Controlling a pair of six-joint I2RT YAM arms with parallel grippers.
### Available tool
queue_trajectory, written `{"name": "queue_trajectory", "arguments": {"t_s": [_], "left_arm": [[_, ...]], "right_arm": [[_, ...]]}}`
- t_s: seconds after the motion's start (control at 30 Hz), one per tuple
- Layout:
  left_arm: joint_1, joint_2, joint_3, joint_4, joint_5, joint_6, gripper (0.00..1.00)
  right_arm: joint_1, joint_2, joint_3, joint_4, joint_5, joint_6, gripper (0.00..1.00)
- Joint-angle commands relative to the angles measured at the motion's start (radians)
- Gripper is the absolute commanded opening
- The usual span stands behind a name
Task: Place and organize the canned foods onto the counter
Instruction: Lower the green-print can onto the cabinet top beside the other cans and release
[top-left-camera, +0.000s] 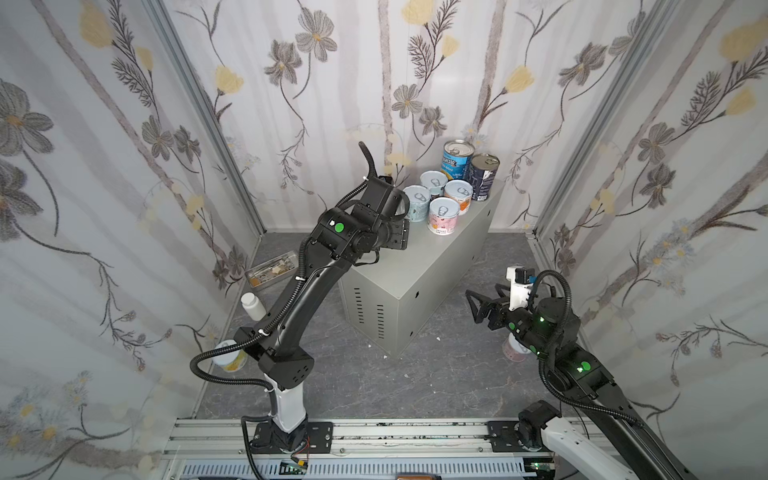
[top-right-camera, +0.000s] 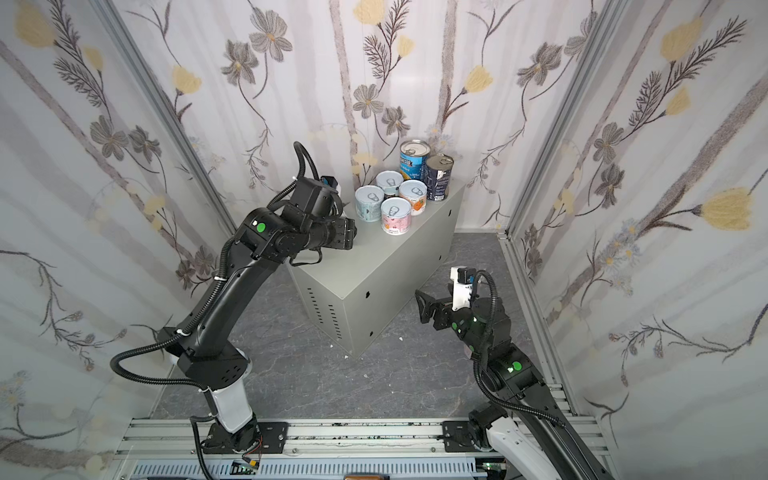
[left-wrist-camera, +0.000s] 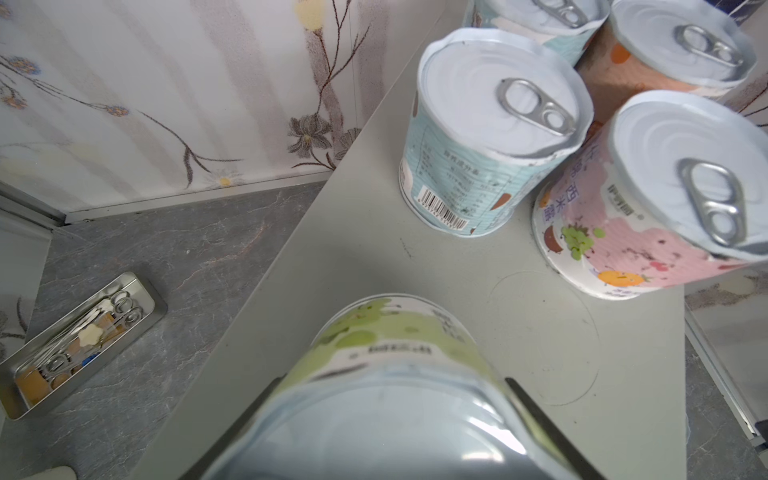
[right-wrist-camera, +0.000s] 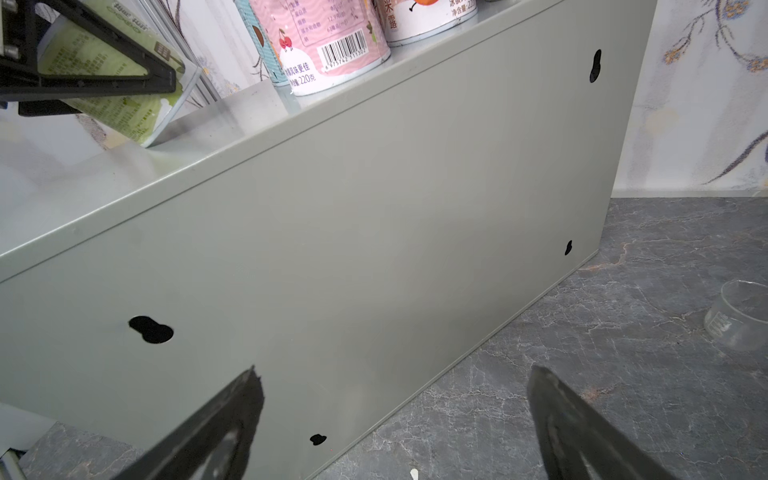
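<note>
The jaws of my left gripper (left-wrist-camera: 392, 388) are clamped on a green can (left-wrist-camera: 386, 345), one finger down each side of it, and the can hangs tilted over the bare near half of the counter (top-left-camera: 428, 262). From the right wrist view its lower rim sits right at the counter's top, but I cannot tell whether it touches.

The jaws of my right gripper (top-left-camera: 478, 309) stand wide apart with nothing between them, well above the floor beside the counter's long side wall.

At the far end of the counter's top I see four short cans (top-left-camera: 443, 214) bunched together upright. Behind them a blue tin (top-left-camera: 456, 160) and a navy tin (top-left-camera: 483, 176) stand side by side.

On the floor, a yellow can (top-left-camera: 227, 356) is partly hidden under the left arm, and a pink can (top-left-camera: 513, 349) under the right.
</note>
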Motion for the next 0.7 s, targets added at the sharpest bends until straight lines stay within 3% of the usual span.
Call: {"name": "queue_trajectory", "arguments": {"t_s": [0.0, 0.27, 0.53, 0.67], "left_arm": [[0.000, 0.017, 0.021, 0.035, -0.008, -0.012, 0.74], [0.001, 0.057, 0.055, 0.041, -0.031, 0.001, 0.83], [0.000, 0.092, 0.110, 0.047, -0.064, -0.010, 0.85], [-0.001, 0.099, 0.114, 0.061, -0.118, 0.019, 0.95]], "right_arm": [[0.001, 0.001, -0.007, 0.045, -0.010, -0.002, 1.00], [0.001, 0.012, -0.009, 0.057, -0.023, -0.001, 1.00], [0.001, -0.001, -0.012, 0.049, -0.023, -0.002, 1.00], [0.001, -0.005, -0.009, 0.049, -0.024, -0.002, 1.00]]}}
